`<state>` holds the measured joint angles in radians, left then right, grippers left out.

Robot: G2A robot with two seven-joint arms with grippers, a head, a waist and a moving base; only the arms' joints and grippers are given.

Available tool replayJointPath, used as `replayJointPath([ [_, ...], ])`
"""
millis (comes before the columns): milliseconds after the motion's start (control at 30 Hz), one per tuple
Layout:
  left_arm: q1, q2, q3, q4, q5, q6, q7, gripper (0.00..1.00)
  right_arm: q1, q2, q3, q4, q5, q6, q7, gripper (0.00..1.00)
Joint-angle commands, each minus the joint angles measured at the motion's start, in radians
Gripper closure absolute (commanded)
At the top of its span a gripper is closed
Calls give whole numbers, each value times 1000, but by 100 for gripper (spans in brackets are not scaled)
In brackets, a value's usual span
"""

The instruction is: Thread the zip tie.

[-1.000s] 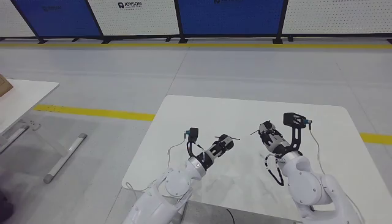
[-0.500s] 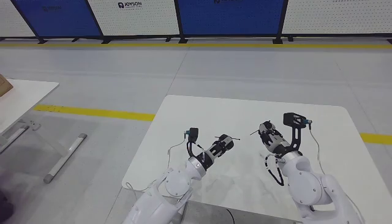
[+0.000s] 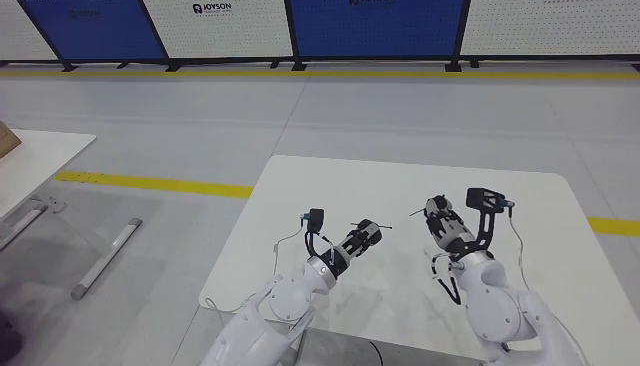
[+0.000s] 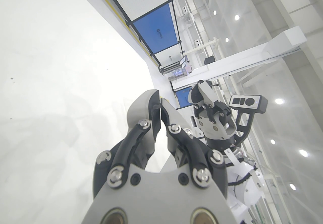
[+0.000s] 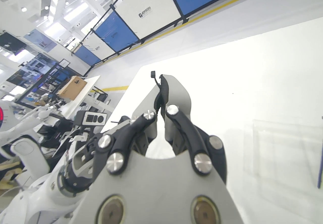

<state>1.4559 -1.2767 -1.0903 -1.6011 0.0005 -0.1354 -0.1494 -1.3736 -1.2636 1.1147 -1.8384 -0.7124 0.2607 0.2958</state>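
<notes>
Plainly, the black zip tie [image 5: 156, 80] is pinched in the right pincer [image 5: 161, 78], whose fingers are pressed together on the strap so that only its small square head and a short bit of strap poke out past the tips. From above, that free end [image 3: 416, 212] points across toward the left pincer [image 3: 370, 230]. The left pincer's fingertips also meet, and a thin black strip [image 3: 384, 228] juts from them toward the right pincer [image 3: 432, 209]. I cannot tell whether this strip is part of the same tie. A small gap separates the two free ends, which do not touch. Both pincers sit over the near half of the white table [image 3: 400, 176], close to its middle line and well apart from its left and right edges. The left wrist view shows the left pincer [image 4: 160, 98] with the right pincer [image 4: 202, 86] just beyond it, tips tilted up. Past them the white surface runs on to the far edge with its rounded corners. Beyond that lies grey floor with a yellow line [image 3: 150, 183], then a row of blue and white panels [image 3: 380, 11].
</notes>
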Motion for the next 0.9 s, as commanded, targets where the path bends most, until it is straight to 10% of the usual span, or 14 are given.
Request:
replayJointPath([
  [0, 0, 0, 0, 0, 0, 0, 0, 100, 3, 0, -5, 5, -9, -1, 7, 100],
  [867, 0, 0, 0, 0, 0, 0, 0, 100, -9, 1, 31, 39, 97, -106, 77, 100],
])
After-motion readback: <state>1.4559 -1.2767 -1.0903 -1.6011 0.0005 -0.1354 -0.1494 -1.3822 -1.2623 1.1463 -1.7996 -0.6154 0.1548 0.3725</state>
